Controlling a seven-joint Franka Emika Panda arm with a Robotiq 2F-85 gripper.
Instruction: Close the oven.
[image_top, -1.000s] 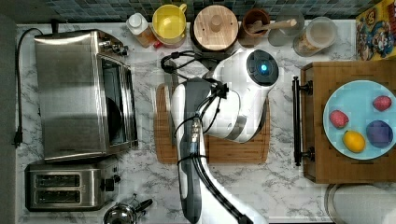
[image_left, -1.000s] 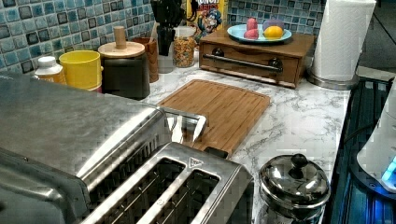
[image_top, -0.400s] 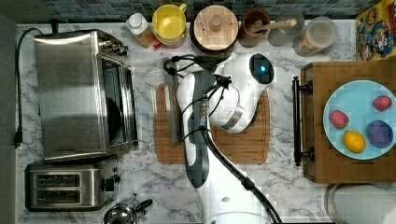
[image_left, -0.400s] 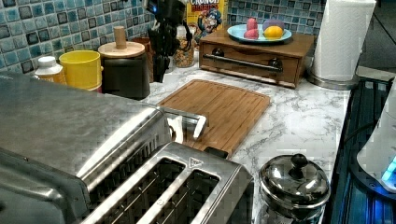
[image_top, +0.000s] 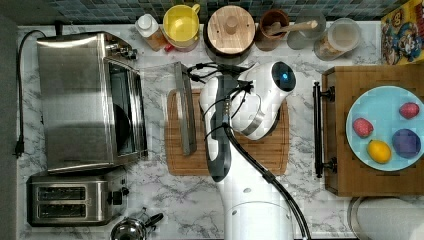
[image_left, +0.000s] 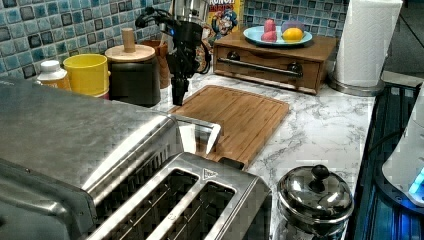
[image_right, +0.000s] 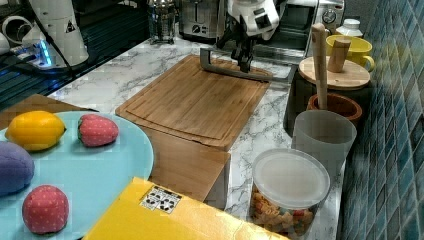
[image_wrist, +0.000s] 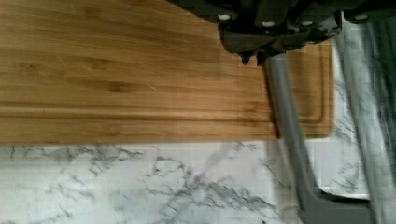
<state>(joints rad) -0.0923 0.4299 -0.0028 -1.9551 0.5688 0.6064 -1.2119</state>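
The gripper (image_left: 179, 95) had been brought down toward the oven (image_top: 90, 97) door's handle (image_top: 185, 107); fingers together. Some readable writing was seen nearby.

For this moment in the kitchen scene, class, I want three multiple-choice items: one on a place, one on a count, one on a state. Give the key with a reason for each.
1. Where does the open oven door's bar handle lie?
A. over the wooden cutting board
B. on the blue plate
C. against the yellow cup

2. How many items lie on the blue plate?
A. two
B. four
C. six

3. What state is the toaster oven in?
A. door shut
B. door folded down open
C. door removed

Key: 1 A, the top view shows the bar across the board's edge. 2 B, two red, one yellow, one purple. 3 B, the glass door lies flat.
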